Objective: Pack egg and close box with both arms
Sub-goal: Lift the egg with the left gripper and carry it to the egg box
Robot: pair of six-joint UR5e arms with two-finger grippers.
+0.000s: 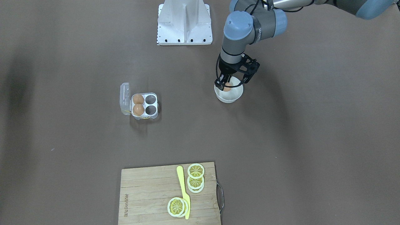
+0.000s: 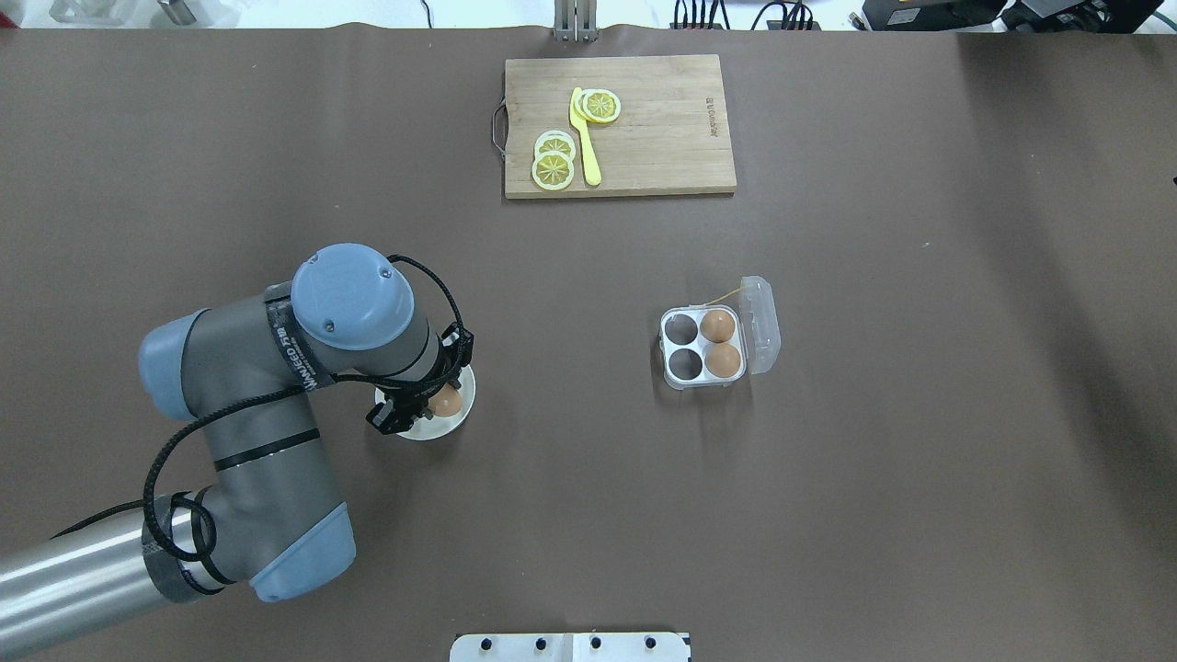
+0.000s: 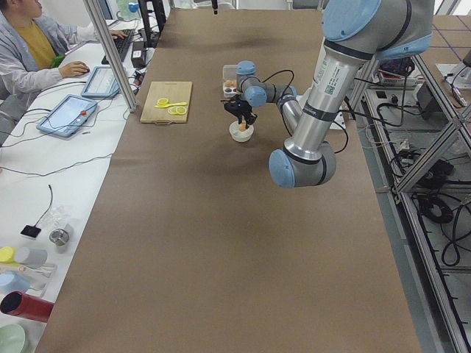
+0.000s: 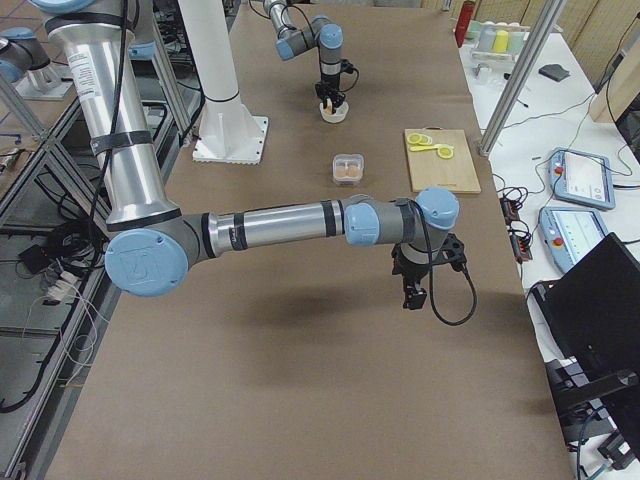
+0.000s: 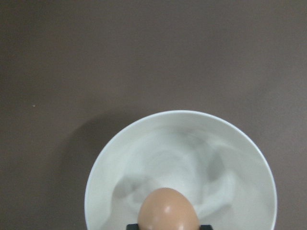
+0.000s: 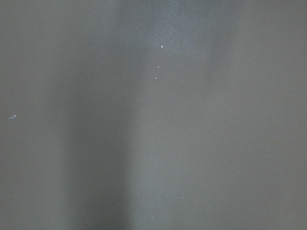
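Note:
My left gripper (image 1: 229, 84) hangs over the round white bowl (image 1: 229, 97) and is shut on a tan-brown egg (image 1: 228, 87). The left wrist view shows that egg (image 5: 168, 211) between the black fingertips, above the bowl's inside (image 5: 192, 153). The overhead view shows the same egg (image 2: 448, 402) and bowl (image 2: 464, 409). The clear egg box (image 1: 144, 107) stands open, its lid (image 1: 125, 98) folded back. Two eggs (image 1: 138, 99) (image 1: 138, 109) fill the cells beside the lid; the other two cells are empty. My right gripper (image 4: 415, 288) shows clearly only in the exterior right view, above bare table; I cannot tell whether it is open.
A wooden cutting board (image 1: 147, 193) with yellow citrus slices (image 1: 196, 171) and a yellow knife (image 1: 183, 190) lies at the operators' edge. The white base bracket (image 1: 184, 25) stands at the robot's side. An operator (image 3: 29, 44) sits at a desk beside the table.

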